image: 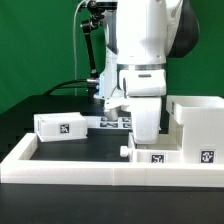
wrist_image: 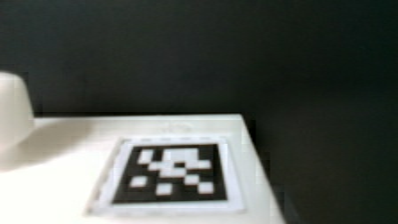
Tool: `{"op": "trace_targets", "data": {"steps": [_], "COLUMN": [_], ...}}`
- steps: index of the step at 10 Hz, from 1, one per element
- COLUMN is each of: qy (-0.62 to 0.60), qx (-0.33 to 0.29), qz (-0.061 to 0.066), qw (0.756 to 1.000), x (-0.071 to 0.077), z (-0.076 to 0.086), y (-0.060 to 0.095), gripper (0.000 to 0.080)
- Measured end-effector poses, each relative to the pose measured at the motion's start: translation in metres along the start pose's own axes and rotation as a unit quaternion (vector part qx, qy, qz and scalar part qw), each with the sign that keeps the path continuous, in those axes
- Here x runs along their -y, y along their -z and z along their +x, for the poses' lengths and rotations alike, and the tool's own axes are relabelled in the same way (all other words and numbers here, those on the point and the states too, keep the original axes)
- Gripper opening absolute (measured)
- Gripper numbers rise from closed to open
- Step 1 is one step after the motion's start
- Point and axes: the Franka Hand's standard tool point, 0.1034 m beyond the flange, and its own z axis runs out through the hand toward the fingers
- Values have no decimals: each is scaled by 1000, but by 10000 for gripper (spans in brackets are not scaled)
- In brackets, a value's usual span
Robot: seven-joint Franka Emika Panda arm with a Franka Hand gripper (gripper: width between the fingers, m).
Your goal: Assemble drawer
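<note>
The exterior view takes in only the lower part of the arm. The gripper [image: 143, 128] hangs low over the black table [image: 55, 106], and its fingertips are hidden behind white parts, so I cannot tell whether the jaws are apart or together. The wrist view shows none of that. It shows only what lies under the gripper: a flat white surface [wrist_image: 63, 150] with a square tag [wrist_image: 173, 170], ending in a straight edge against the dark table [wrist_image: 196, 50]. I cannot tell which part it is. A pale rounded shape [wrist_image: 9, 110] at the frame's edge is too blurred to name.

The only markings are black-and-white square tags, sharp enough in the wrist view to make out single cells.

The drawer lies in pieces around the gripper. One small tray [image: 63, 126] sits well apart on the exterior view's left, with its long axis across that view and its tagged face toward the camera. A second tray [image: 150, 152] lies right at the gripper's fingertips, against the low rim [image: 80, 168]. The big case [image: 197, 122] stands just beside the gripper on the exterior view's right, its opening showing at the top. The marker board [image: 112, 122] lies behind the gripper.
</note>
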Motion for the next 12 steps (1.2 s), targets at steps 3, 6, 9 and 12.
{"op": "trace_targets", "data": {"steps": [3,6,9,12], "qy": [0,-15,-18,-19], "qx": [0,2,3,2], "qz": [4,13,18,18], "qw": [1000,1000,1000,1000], "x": [-1,0,0,0], "z": [1,8,9,7], "y": [0,-1,-1,-1], "gripper": [41,41,41,115]}}
